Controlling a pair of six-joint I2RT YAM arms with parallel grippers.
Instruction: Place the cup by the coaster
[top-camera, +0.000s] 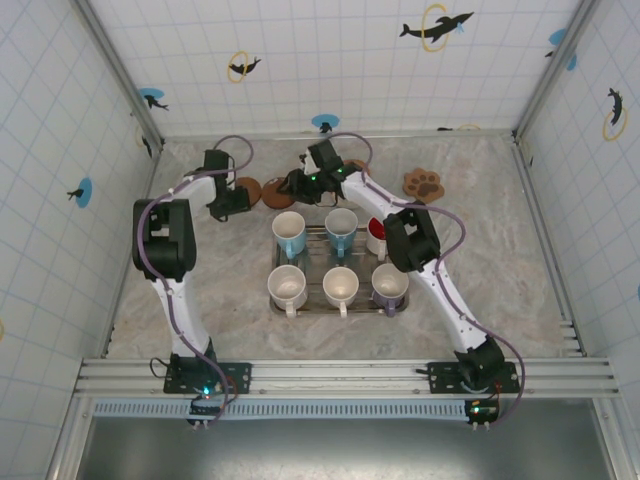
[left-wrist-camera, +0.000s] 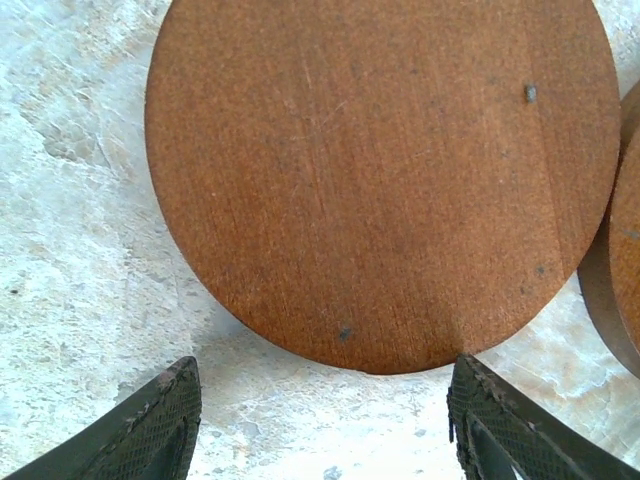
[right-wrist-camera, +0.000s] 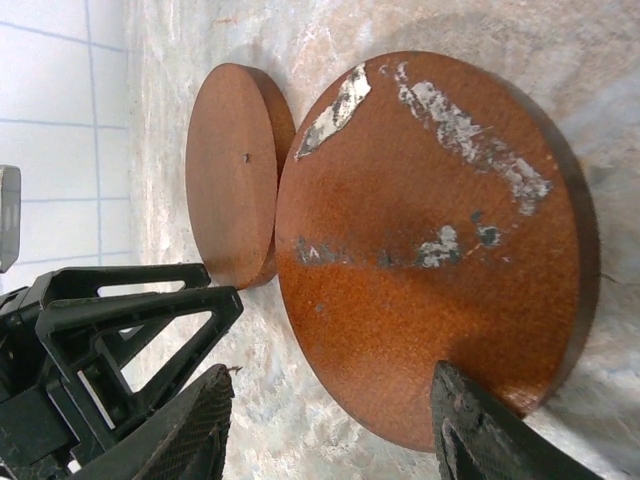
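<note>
left gripper (left-wrist-camera: 320, 410) and right gripper (right-wrist-camera: 330, 405) stand spread, empty, above coasters (left-wrist-camera: 380, 180). cup (top-camera: 289, 235): rigid, probably slick and brittle; pinch the rim wall or handle.

- The overhead view is lit evenly and brightly, apparently from above; only faint, soft shadows are thrown on the table (top-camera: 500, 270).
- Fine detail is rendered coarsely there, and the walls are splayed outwards by the wide lens.
- At the left wrist, the table is washed out to near white along the bottom, while the coaster (left-wrist-camera: 380, 180) is kept sharp, with a soft shadow cast under its near rim.
- At the right wrist, the scuffed coaster (right-wrist-camera: 430, 250) is shown crisply, its pale patches nearly blown out.
</note>
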